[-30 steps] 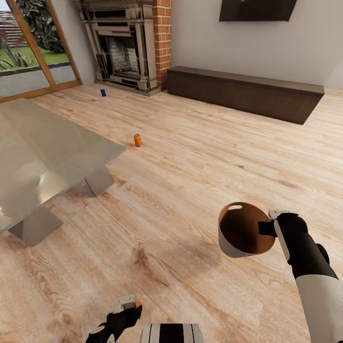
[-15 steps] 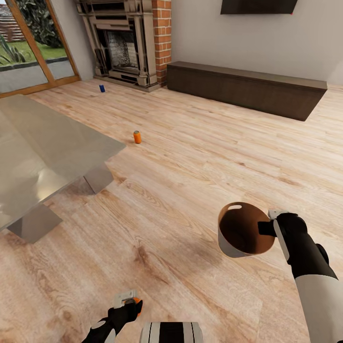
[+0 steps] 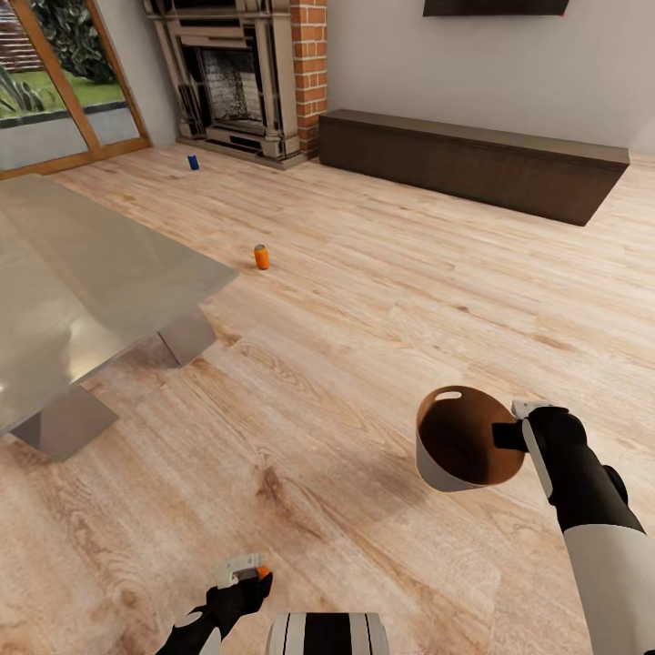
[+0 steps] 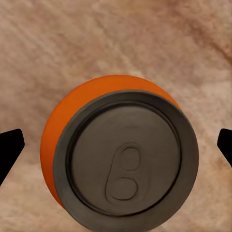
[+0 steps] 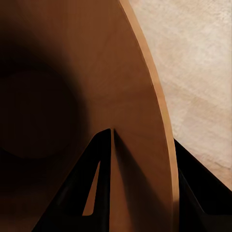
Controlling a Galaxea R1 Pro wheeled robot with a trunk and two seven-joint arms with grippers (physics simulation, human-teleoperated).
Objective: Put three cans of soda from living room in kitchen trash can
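1. We are looking down over a light wood floor [image 3: 382,300] in a living room. At the far end stand an ornate grey-beige fireplace [image 3: 232,82] and a red brick chimney [image 3: 309,68] beside it.
2. A long low dark bench [image 3: 473,164] runs along the back wall under the lower edge of a black TV [image 3: 496,6]. A grey metallic table [image 3: 82,291] fills our left side, and glass doors [image 3: 55,91] show a garden beyond.
3. A dark blue can [image 3: 193,162] stands upright on the floor near the fireplace. An orange can [image 3: 262,257] stands upright just off the table's corner, well apart from both arms.
4. Our right gripper [image 3: 509,435] holds a white trash can [image 3: 464,441] in the air, tilted so its dark inside faces us. In the right wrist view one finger [image 5: 94,188] lies inside the wall and the other outside, pinching the rim [image 5: 162,125].
5. Our left gripper [image 3: 244,575] sits low near our body, open around a second orange can [image 3: 262,573]. In the left wrist view this can's grey top [image 4: 126,162] faces the camera, centred between the two dark fingertips [image 4: 9,147].
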